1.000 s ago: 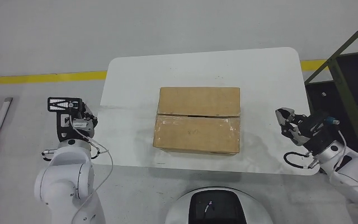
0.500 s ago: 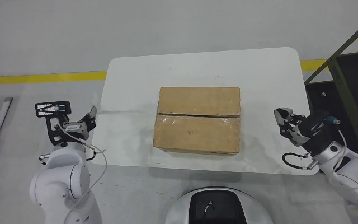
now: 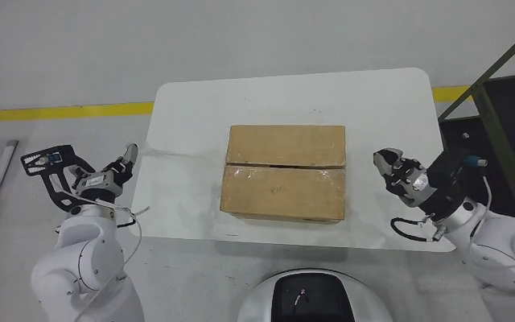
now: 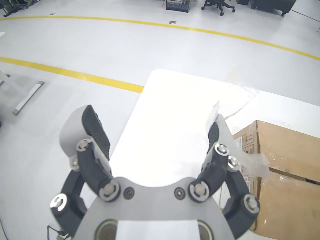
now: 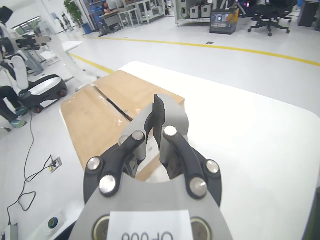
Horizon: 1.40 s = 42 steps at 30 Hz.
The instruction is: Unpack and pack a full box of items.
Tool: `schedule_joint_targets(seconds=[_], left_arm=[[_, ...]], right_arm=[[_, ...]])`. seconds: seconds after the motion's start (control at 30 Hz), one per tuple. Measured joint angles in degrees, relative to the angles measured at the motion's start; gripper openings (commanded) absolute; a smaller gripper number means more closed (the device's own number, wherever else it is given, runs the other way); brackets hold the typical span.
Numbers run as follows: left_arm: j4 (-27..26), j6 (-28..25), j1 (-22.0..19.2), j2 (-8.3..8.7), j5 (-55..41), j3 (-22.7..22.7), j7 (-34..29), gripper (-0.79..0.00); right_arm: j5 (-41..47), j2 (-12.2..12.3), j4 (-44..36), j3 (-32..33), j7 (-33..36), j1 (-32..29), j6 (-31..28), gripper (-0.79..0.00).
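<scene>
While the box (image 3: 283, 171) is set mid-surface (image 3: 378, 105) with flaps down, its contents are hidden; long axis and top seam are run from one arm toward the other. Right gripper (image 5: 157, 111) is clenched on nothing near the box's right end, judged the nearer. Left gripper (image 4: 152, 116) is spread wide beyond the surface's left edge, clear tape (image 4: 240, 151) apparently stuck to one finger.
</scene>
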Motion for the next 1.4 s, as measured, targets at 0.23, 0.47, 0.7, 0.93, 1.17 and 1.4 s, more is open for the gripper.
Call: schedule_joint_targets(seconds=[0.23,0.47,0.7,0.93,1.17,1.4], left_arm=[[-1.0,-2.3,-0.9,0.63,-0.7,1.3,-0.1,0.000],[-2.7,-3.3,-2.3,1.31,-1.2,0.3,1.3,0.000],[-2.9,-4.7,-4.1,2.02,-2.9,0.1,1.0,0.000],[-3.1,-7.1,-5.8,2.77,-2.2,1.1,2.6,0.000],[-3.4,-11.5,-7.3,3.57,-1.0,4.3,1.9,0.000],[-1.9,-15.5,-9.2,3.85,-0.7,15.5,-0.4,0.000]], right_arm=[[-7.8,-0.2,1.6,-8.3,1.5,3.1,-2.8,-0.785],[-11.0,-0.4,4.2,-11.8,2.4,4.1,-1.8,-0.785],[-11.4,-0.5,4.8,-13.0,3.7,5.4,-0.5,-0.785],[-10.7,-0.6,4.9,-12.9,3.9,5.9,0.7,-0.785],[-8.2,-0.5,2.1,-9.6,1.8,4.9,2.5,-0.785],[-7.4,0.0,0.5,-2.2,0.2,2.0,3.7,-0.785]])
